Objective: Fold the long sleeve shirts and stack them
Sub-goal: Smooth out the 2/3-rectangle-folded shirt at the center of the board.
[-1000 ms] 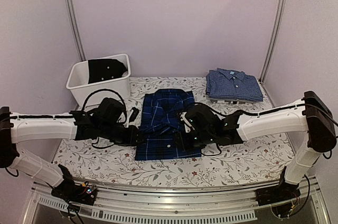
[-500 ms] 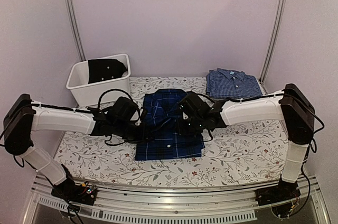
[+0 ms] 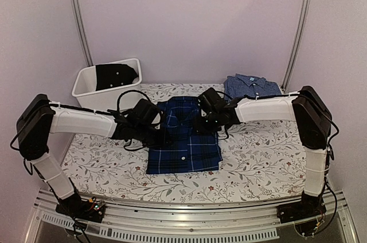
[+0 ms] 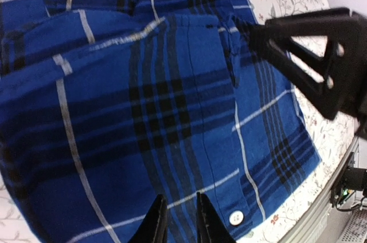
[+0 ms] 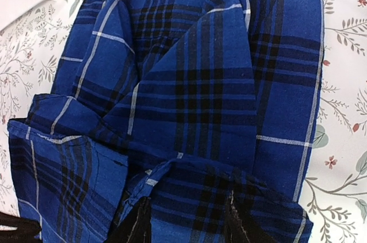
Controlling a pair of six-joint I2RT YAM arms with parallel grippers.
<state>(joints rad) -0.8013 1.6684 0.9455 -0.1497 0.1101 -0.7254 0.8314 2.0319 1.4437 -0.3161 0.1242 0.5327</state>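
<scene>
- The left gripper (image 4: pixel 176 220) is holding its jaws nearly together at the left side of the plaid shirt (image 3: pixel 183 137). A thin layer of the cloth is appearing to sit pinched between them.
- The right gripper (image 5: pixel 186 220) is standing with its jaws apart over a turned-up edge of the same cloth on the right side, and nothing is looking clamped there.
- The plaid shirt is lying mid-table (image 3: pixel 258 163), collar far and hem near, with a folded layer bunching across its far half.
- As a judgement, the fold is being laid down. The left jaws are needing to let go level with the right ones so the folded edge is lying straight.
- Both grippers should then be lifting straight up, not dragging the layer askew, and the pucker by the right fingers is probably wanting smoothing.
- The fine-checked shirt (image 3: pixel 258 87) is lying folded at the far right, likely serving as the stack's base.
- A white bin (image 3: pixel 109 98) is sitting at the far left, holding a dark garment (image 3: pixel 114 74).
- No brand, label or writing is showing legibly; only a white button (image 4: pixel 235 218) is standing out near the hem.
</scene>
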